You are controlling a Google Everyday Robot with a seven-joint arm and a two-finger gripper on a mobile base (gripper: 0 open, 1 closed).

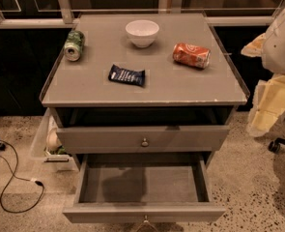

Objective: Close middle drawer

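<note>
Camera view shows me the middle drawer (143, 212) pulled out toward the near side and the gripper (274, 103) right of the cabinet (180, 88), grip state I cannot tell.

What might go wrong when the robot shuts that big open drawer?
The middle drawer is pulled far out, so a lopsided push may jam it. The top drawer also sticks out a bit, so the arm might bump it. The gripper is in view.
</note>
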